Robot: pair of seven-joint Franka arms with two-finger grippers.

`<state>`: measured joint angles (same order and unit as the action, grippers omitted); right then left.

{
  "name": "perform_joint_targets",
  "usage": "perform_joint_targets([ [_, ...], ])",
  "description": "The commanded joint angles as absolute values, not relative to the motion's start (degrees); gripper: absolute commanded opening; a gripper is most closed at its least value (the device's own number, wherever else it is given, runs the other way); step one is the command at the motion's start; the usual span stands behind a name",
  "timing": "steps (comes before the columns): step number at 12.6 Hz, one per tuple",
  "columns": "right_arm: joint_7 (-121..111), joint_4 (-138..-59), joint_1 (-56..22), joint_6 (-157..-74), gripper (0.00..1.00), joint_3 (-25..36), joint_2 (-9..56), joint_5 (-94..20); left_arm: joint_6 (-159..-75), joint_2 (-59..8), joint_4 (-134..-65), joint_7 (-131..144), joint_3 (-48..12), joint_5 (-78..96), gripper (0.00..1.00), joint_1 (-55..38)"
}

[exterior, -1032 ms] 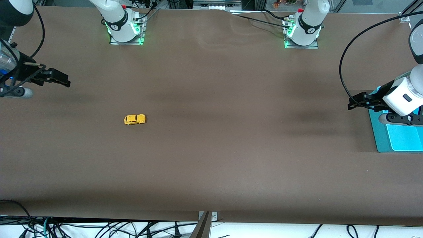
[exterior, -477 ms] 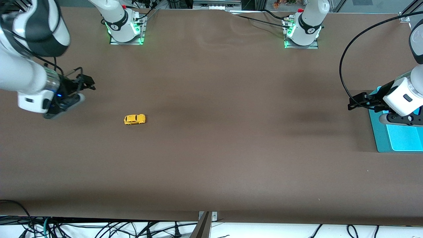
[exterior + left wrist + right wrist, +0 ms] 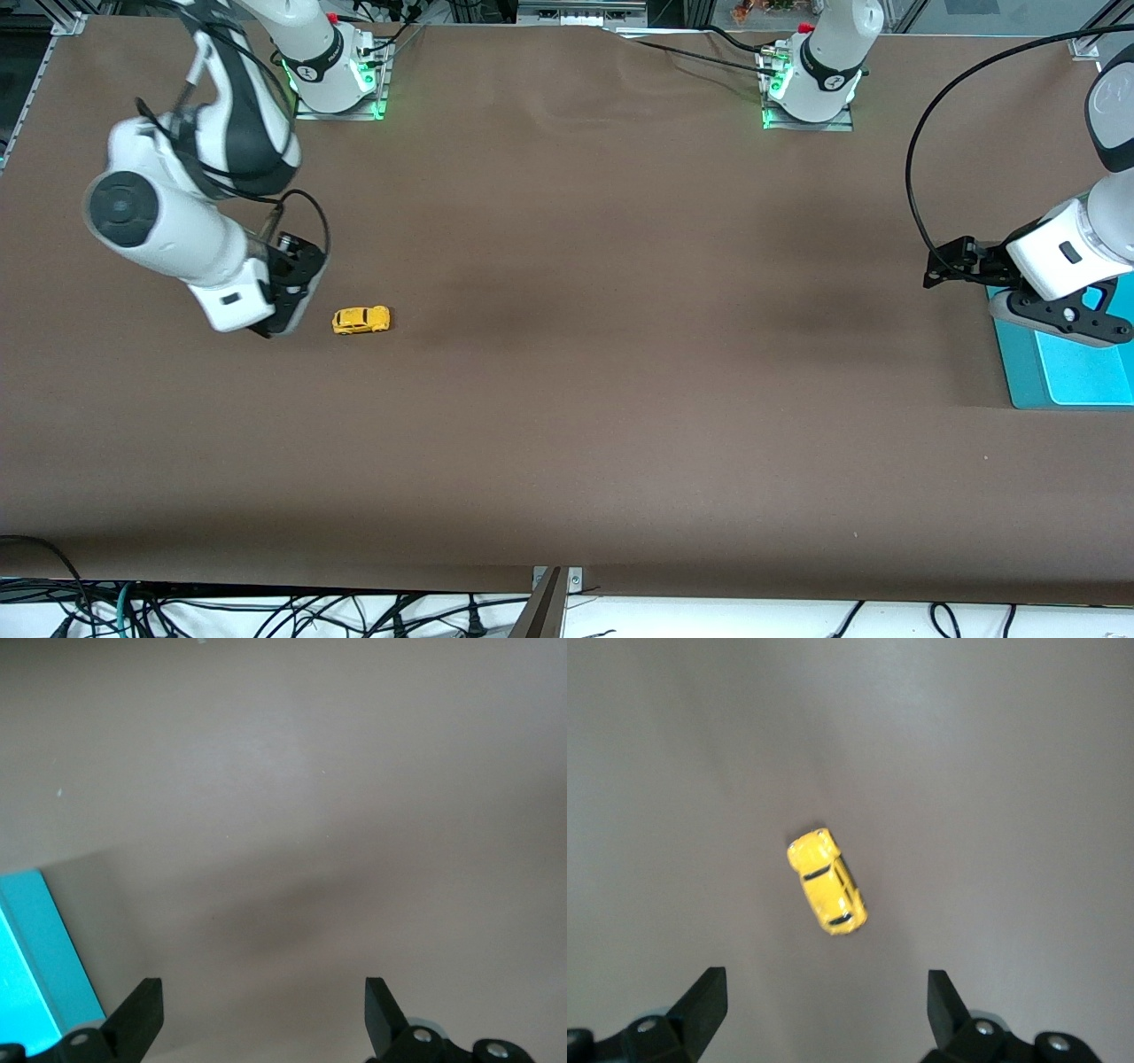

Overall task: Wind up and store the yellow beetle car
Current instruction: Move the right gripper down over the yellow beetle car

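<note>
The yellow beetle car (image 3: 361,320) stands on its wheels on the brown table, toward the right arm's end. My right gripper (image 3: 299,261) hangs just beside the car, open and empty. In the right wrist view the car (image 3: 827,882) lies a little ahead of the open right gripper (image 3: 824,992), not between its fingers. My left gripper (image 3: 943,266) waits at the left arm's end of the table, open and empty, beside a teal tray (image 3: 1063,372). The left wrist view has only bare table between the spread fingers of the left gripper (image 3: 261,997) and the tray's edge (image 3: 31,948).
The two arm bases (image 3: 332,71) (image 3: 811,80) stand along the table's edge farthest from the front camera. A black cable (image 3: 930,159) loops above the table near the left arm. Cables hang below the nearest edge.
My right arm has swung in from the right arm's end of the table, and its gripper now hangs beside the car. The left gripper shifted slightly. The car has not moved.
</note>
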<state>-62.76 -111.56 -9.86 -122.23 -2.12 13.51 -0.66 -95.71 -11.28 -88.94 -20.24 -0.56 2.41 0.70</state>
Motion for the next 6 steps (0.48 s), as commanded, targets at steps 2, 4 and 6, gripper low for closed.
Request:
perform_joint_targets([
  [2,-76.2,-123.8,-11.5,-139.8,1.0,-2.4,14.2,0.1,-95.3,-12.4,-87.3,-26.6,-0.4,2.3,1.0,0.5],
  [4,-80.8,-128.9,-11.5,-150.4,1.0,-2.4,16.3,0.1,-95.4,-12.6,-87.3,-26.6,-0.5,2.3,1.0,0.5],
  [6,-84.3,-128.5,-11.5,-154.8,1.0,-2.3,20.2,0.1,-95.4,-12.7,-87.3,-26.8,-0.4,2.3,1.0,0.8],
])
